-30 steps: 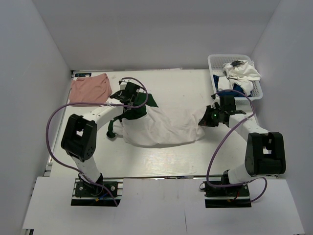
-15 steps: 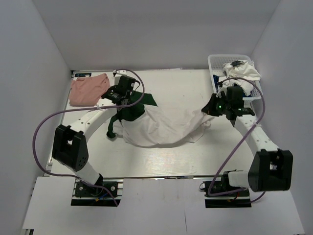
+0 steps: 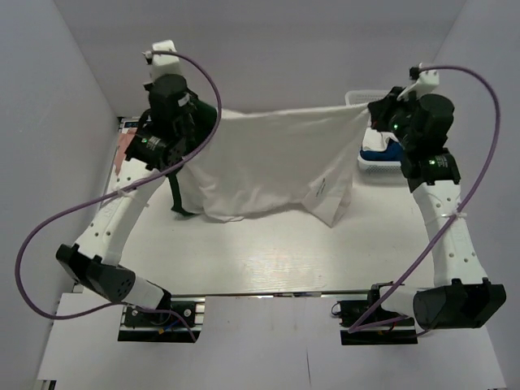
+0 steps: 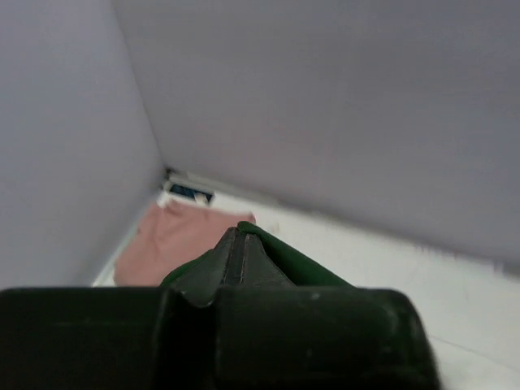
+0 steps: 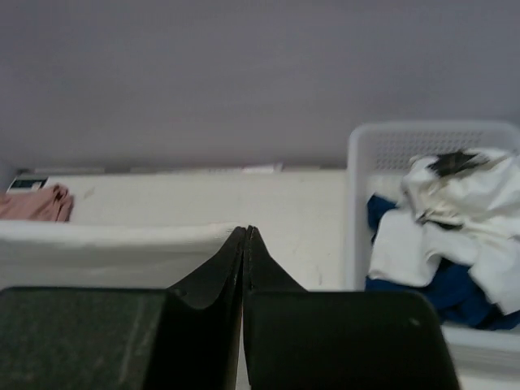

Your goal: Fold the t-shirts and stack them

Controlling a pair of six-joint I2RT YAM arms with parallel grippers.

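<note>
The white tee with dark green sleeves (image 3: 268, 162) hangs in the air as a broad sheet. Its top edge is drawn nearly straight between my two arms, and its lower edge sags toward the table (image 3: 268, 252); I cannot tell whether it touches. One loose green sleeve (image 3: 175, 193) dangles below the left end. A small printed label (image 3: 322, 188) shows on the cloth near the lower right. My left gripper (image 3: 205, 112) has its jaws pressed together on the green corner of the tee, and in my left wrist view the green cloth (image 4: 284, 262) bulges out just beside the closed fingertips (image 4: 236, 237). My right gripper (image 3: 375, 110) pinches the opposite upper corner, jaws tight together, and the white hem (image 5: 106, 248) runs off to the left from the closed fingertips (image 5: 246, 233). The salmon-pink tee (image 4: 175, 242) lies flat on the table in the far left corner, mostly hidden behind my left arm in the overhead view. At the far right stands the white lattice basket (image 5: 422, 136). In it, the royal blue tee (image 5: 459, 294) lies crumpled under the plain white tee (image 5: 451, 199).
</note>
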